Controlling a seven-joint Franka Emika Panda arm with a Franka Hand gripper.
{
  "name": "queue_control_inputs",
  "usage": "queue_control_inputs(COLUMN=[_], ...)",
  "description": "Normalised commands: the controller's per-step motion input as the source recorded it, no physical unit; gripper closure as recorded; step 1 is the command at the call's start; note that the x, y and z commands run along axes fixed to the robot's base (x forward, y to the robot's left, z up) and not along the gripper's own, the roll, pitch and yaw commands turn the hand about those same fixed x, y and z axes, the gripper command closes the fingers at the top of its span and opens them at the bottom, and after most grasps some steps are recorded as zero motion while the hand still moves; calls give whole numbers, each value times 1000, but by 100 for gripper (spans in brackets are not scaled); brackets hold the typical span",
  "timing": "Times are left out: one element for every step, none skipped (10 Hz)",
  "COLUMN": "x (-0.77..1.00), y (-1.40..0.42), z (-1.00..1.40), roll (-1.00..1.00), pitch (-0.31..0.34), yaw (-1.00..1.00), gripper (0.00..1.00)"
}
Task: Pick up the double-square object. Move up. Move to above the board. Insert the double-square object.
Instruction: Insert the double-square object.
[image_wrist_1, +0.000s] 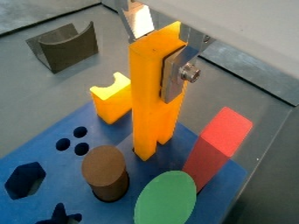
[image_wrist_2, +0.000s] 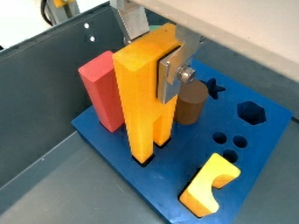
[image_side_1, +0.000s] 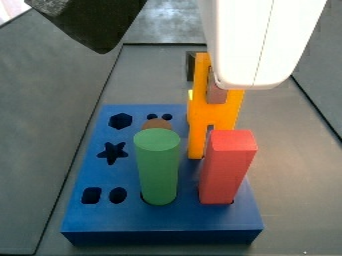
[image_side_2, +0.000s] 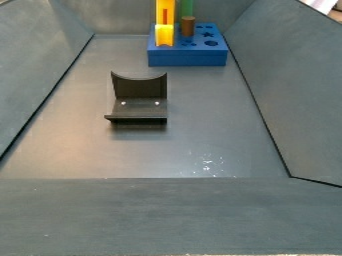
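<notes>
my gripper clamps the double-square object near its top; the bar stands upright, lower end in the board. a side view and a wrist view show the fixture.

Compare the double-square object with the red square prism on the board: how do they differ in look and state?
The double-square object is orange-yellow with two legs split by a gap at its lower end; the red square prism is plain red. The double-square object stands taller than the prism. The gripper, over the board, grips the double-square object near its top; the prism stands free. Both are upright in the board.
</notes>
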Motion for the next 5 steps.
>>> queue_control_inputs(x=[0, 0, 0, 0, 0], y=[60, 100, 154, 117, 17], z=[-337, -340, -303, -300, -471], roll=[0, 0, 0, 0, 0], pitch=[0, 0, 0, 0, 0], yaw=[0, 71, 146, 151, 123], gripper=[100, 100, 100, 100, 100])
